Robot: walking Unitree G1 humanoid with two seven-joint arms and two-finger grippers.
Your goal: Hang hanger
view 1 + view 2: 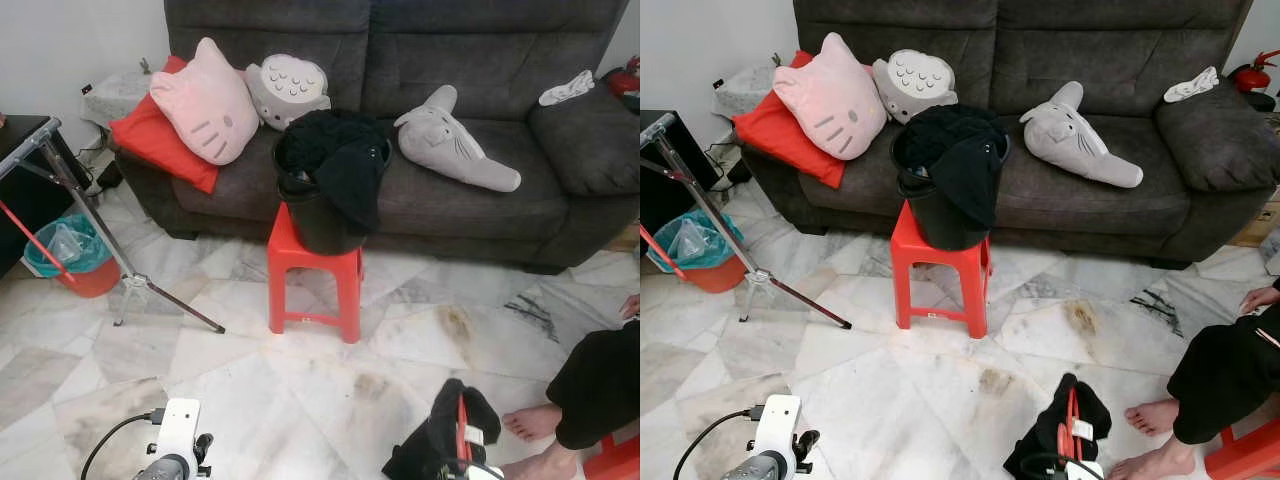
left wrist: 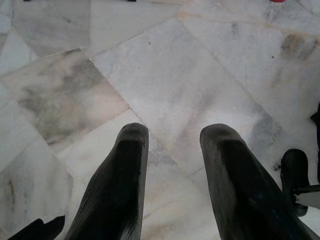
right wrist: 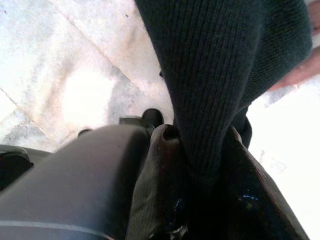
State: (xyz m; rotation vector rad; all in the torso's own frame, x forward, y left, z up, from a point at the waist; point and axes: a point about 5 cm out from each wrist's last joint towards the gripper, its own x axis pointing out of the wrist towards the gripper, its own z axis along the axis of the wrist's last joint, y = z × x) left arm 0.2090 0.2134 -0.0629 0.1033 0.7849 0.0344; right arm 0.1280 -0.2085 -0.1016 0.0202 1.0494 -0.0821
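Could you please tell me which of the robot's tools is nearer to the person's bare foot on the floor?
The right. The right tool, shut on a red hanger with a black garment, is beside the bare foot. The left tool, open over the marble floor, is on the far side.

Lying open ahead: bare marble floor (image 1: pixel 300 400). Standing in the way: red stool (image 1: pixel 312 275) bearing a black bucket (image 1: pixel 325 225), tripod leg (image 1: pixel 150 290) leftward, person's feet (image 1: pixel 530 422) rightward.

No legible text, label, brand, number or sign is found on any surface. A small white tag (image 1: pixel 1081 430) sits on the red hanger (image 1: pixel 1070 424) low in the head views, but any print on it is too small to read.
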